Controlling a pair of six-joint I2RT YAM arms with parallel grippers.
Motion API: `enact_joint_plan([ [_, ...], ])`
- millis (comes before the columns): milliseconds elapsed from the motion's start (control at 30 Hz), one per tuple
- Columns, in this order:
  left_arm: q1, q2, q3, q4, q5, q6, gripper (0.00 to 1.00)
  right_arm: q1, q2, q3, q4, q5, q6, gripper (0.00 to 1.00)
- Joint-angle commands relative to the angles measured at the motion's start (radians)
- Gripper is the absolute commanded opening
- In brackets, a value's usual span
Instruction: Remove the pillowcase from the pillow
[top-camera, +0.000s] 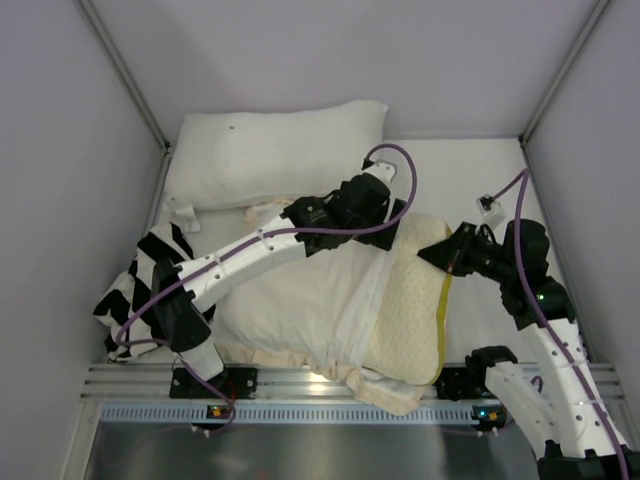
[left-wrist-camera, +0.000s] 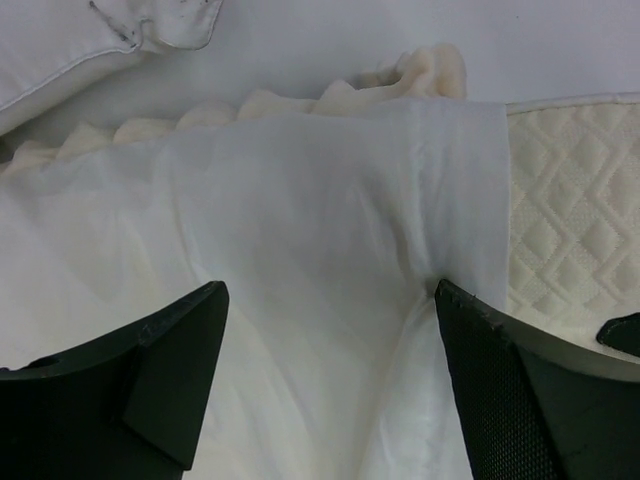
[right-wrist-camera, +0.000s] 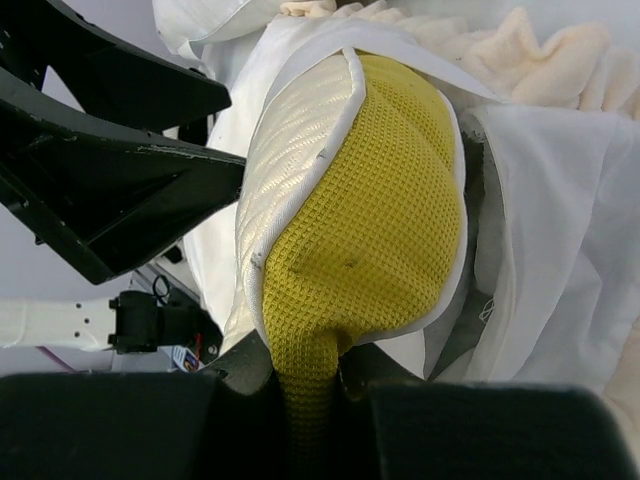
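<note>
Right tool (right-wrist-camera: 305, 375) clenches the pillow (right-wrist-camera: 360, 200) at its yellow 3 o'clock edge, anchoring it; left tool (left-wrist-camera: 330, 370), released, straddles the pillowcase (left-wrist-camera: 300, 220) hem, presumably for stripping.

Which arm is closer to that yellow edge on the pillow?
Right. The right fingers are pinching the yellow edge itself; the left fingers stand open over the pillowcase, apart from it.
</note>
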Motion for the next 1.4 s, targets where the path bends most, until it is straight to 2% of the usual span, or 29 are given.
enact_joint_plan([
  [0, -0.001, -0.072, -0.014, 0.027, 0.049, -0.022, 0.87, -0.006, 0.003, 0.035, 0.012, -0.076, -0.014, 0.00],
  [133, 0.001, -0.124, -0.089, 0.096, 0.083, -0.031, 0.87, -0.006, -0.002, 0.028, 0.012, -0.077, -0.016, 0.00],
  [433, 0.001, -0.091, -0.088, 0.188, 0.244, -0.040, 0.88, -0.006, -0.020, 0.047, 0.002, -0.082, -0.006, 0.00],
  [633, 0.005, -0.051, -0.082, 0.211, 0.239, -0.043, 0.86, -0.006, -0.034, 0.062, -0.019, -0.088, 0.000, 0.00],
  [733, 0.034, -0.011, -0.072, 0.208, 0.212, -0.046, 0.62, -0.006, -0.045, 0.082, -0.037, -0.091, -0.002, 0.00],
  [767, 0.060, 0.006, -0.074, 0.208, 0.197, -0.060, 0.39, -0.006, -0.048, 0.085, -0.040, -0.091, -0.002, 0.00],
  [833, 0.094, 0.018, -0.076, 0.209, 0.200, -0.080, 0.17, -0.006, -0.054, 0.094, -0.050, -0.091, 0.001, 0.00],
  [900, 0.140, 0.025, -0.079, 0.212, 0.191, -0.103, 0.00, -0.006, -0.066, 0.096, -0.060, -0.091, 0.000, 0.00],
  [1067, 0.233, -0.011, -0.144, 0.214, 0.083, -0.125, 0.00, -0.007, -0.079, 0.097, -0.074, -0.087, -0.002, 0.00],
  [1200, 0.304, -0.101, -0.317, 0.225, 0.071, -0.146, 0.00, -0.009, -0.079, 0.113, -0.074, -0.047, 0.001, 0.00],
  [1233, 0.315, -0.153, -0.407, 0.237, 0.054, -0.149, 0.00, -0.006, -0.074, 0.123, -0.074, -0.018, 0.001, 0.00],
  [1367, 0.321, -0.299, -0.601, 0.278, 0.084, -0.160, 0.00, -0.007, -0.031, 0.148, -0.071, 0.042, -0.017, 0.00],
])
